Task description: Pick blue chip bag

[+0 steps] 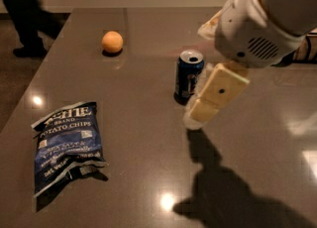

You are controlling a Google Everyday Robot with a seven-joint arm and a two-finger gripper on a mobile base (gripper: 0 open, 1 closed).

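Lying flat at lower left on the grey surface (143, 123): crinkled dark blue foil chip bag (64, 147). Hovering at centre right, just beside the upright dark blue soda can (188, 76): cream pincer (194, 117), wide open. Risking toppling that can if swinging left toward the bag.

I see a dark blue soda can (188, 77) standing upright mid-tabletop (143, 172), with my gripper (197, 117) hanging just to its right, well above the surface. An orange (112, 41) sits well apart, toward the far left. Past that corner stand a person's dark-trousered legs (25, 14).
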